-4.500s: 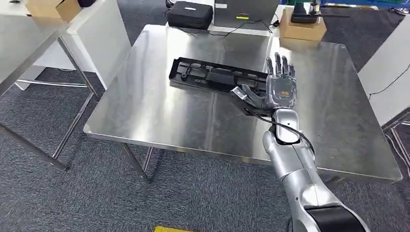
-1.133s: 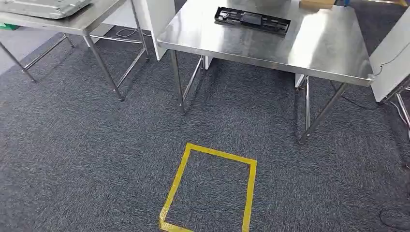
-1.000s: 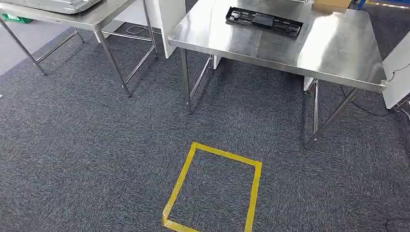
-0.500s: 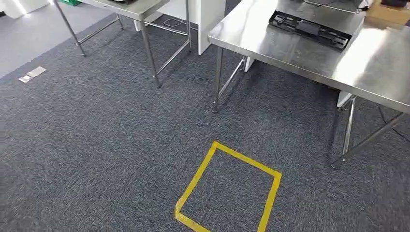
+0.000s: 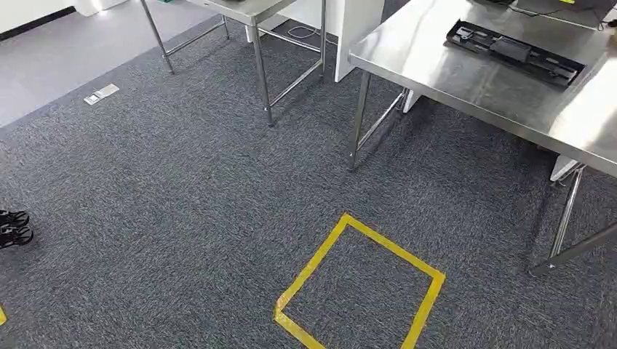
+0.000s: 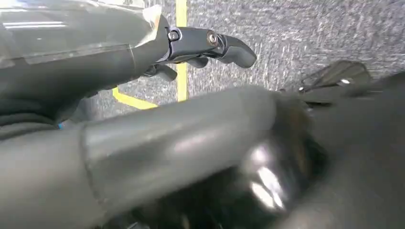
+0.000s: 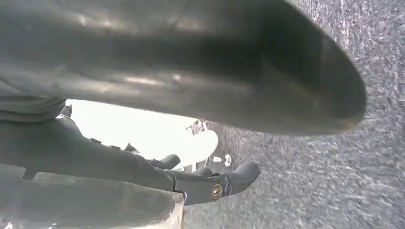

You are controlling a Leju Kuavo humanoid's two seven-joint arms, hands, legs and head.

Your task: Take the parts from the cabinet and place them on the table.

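A long black plastic part (image 5: 515, 52) lies flat on the steel table (image 5: 466, 83) at the upper right of the head view, with nothing touching it. My left hand (image 6: 157, 138) hangs over the grey carpet; its dark fingers (image 6: 210, 43) reach out apart from the thick thumb and hold nothing. My right hand (image 7: 167, 71) also hangs above the carpet, its dark fingers (image 7: 215, 183) spread away from the thumb, holding nothing. No cabinet shows in these views.
A second steel table (image 5: 247, 9) stands at the top, with a white panel (image 5: 356, 29) between the two tables. On the carpet are a yellow tape square (image 5: 360, 283), a small metal floor plate (image 5: 100, 94) and black castors (image 5: 13, 227) at the left edge.
The camera has backed off and turned left, so the table and tape square slid right. My right hand, earlier beside the part on the table, has left it; the part stays put.
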